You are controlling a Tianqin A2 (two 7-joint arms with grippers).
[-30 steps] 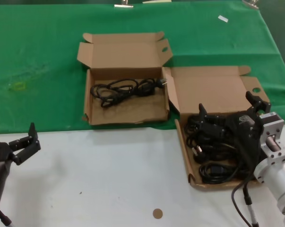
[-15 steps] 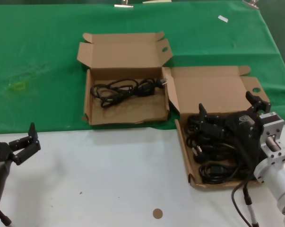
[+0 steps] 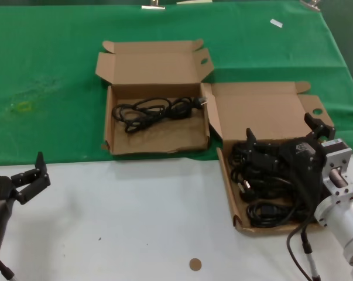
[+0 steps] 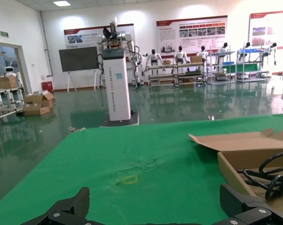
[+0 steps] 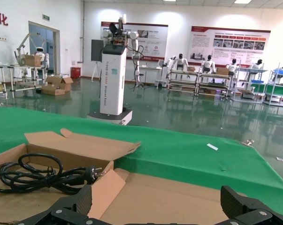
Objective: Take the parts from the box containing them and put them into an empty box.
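The right-hand box [image 3: 227, 175] with leaning walls holds several black coiled cables [image 3: 264, 193]. My right gripper [image 3: 283, 132] hovers over the far half of that pile, open, with nothing between its fingers; the right wrist view shows its gripper [image 5: 155, 206] above the bare lid [image 5: 188, 197]. The left-hand box [image 3: 109, 126] with upright walls holds one cable [image 3: 156, 110], which also shows as a cable [image 5: 38, 176] from the right wrist. My left gripper [image 3: 31, 172] is open and parked over the white table at the near left, well away from both boxes.
A green cloth [image 3: 47, 70] covers the far half of the table, and both boxes lie along its near edge. White tabletop [image 3: 135, 216] fills the front, with a small brown disc [image 3: 195, 264] on it. The left wrist view shows the cloth and the left box's side wall [image 4: 233, 173].
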